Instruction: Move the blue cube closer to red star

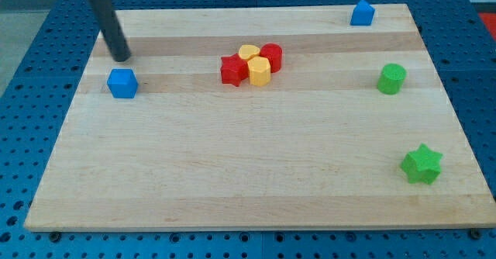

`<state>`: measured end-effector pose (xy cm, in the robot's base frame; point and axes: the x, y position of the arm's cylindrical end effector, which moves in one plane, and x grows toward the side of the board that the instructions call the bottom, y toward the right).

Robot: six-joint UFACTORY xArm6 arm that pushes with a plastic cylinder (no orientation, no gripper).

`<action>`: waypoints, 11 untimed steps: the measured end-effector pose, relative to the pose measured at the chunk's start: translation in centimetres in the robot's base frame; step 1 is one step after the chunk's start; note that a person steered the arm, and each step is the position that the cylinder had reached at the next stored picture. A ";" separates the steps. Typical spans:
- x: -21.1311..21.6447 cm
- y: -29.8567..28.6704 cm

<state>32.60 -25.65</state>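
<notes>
A blue cube (122, 83) sits on the wooden board (256, 174) at the view's left. A red star (232, 70) lies near the middle top, well to the right of the cube, touching a cluster of other blocks. My tip (122, 58) rests just above the blue cube, a small gap away, with the rod slanting up to the left.
Against the red star sit a yellow block (259, 70) and a second yellow block (248, 53), with a red cylinder (271, 55) beyond them. A second blue block (362, 13) is at the top right. A green cylinder (392, 78) and a green star (421, 164) are at the right.
</notes>
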 end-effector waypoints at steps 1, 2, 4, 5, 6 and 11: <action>1.8 -1.4; 3.7 -1.1; 7.0 6.8; 7.9 7.9; 8.6 5.9; 9.0 10.5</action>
